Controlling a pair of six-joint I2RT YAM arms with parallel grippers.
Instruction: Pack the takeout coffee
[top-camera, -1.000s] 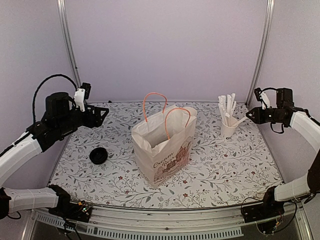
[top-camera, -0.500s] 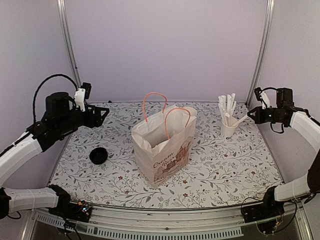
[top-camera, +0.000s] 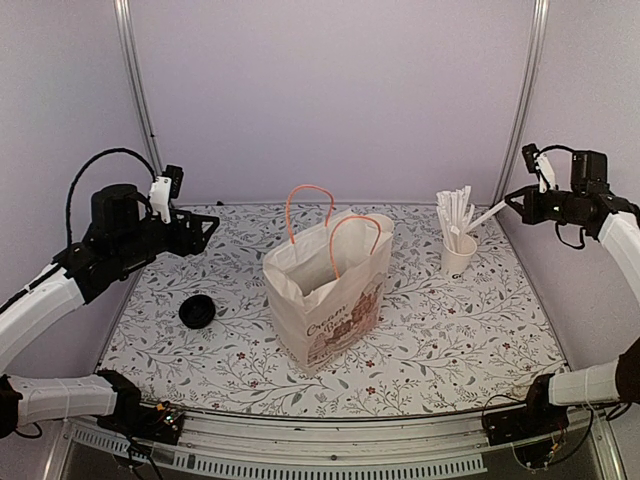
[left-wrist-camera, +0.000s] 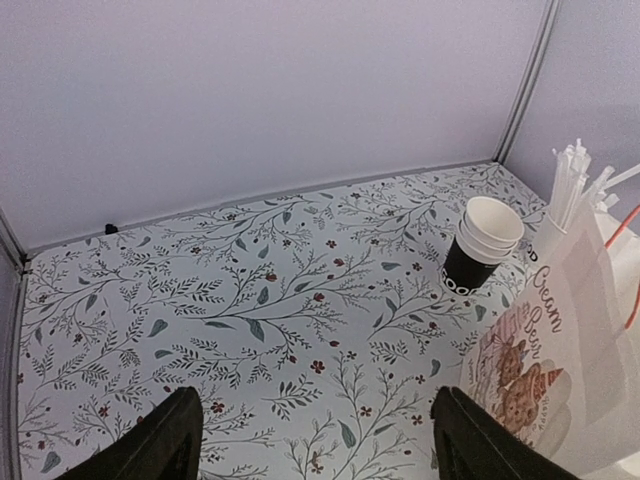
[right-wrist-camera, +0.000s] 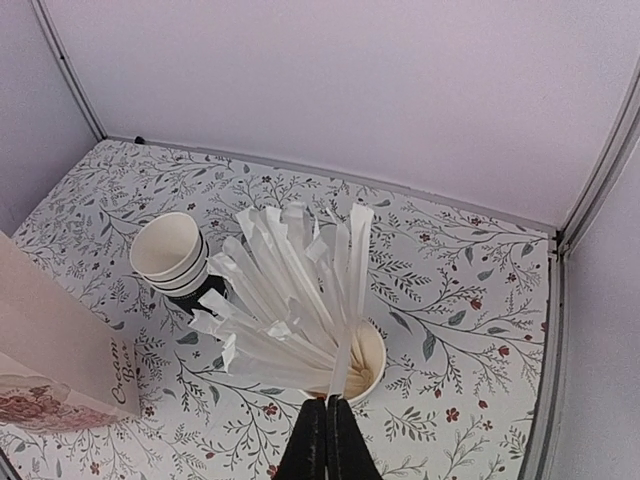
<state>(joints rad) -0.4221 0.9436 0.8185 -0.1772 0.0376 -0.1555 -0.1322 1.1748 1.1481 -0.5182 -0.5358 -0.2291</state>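
While the left arm (top-camera: 110, 240) hovers at nine o'clock, jaws open, the right arm (top-camera: 590, 205) at two o'clock pinches one stick (right-wrist-camera: 350, 300) in closed jaws. On the surface (top-camera: 450, 340): one bag (top-camera: 330, 300), one stick cup (top-camera: 458, 260).

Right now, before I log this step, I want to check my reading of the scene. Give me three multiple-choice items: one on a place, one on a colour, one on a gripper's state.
1. Where does the cup of sticks stand?
A) on the table, right of the paper bag
B) inside the bag
C) at the table's left edge

2. What colour are the bag's handles?
A) black
B) orange
C) blue

3. How is the right gripper?
A) wide open
B) shut on a pale stick
C) shut on the bag

Answers:
1 A: the cup of sticks stands on the table, right of the paper bag.
2 B: the handles are orange loops.
3 B: the right gripper pinches a pale stick.
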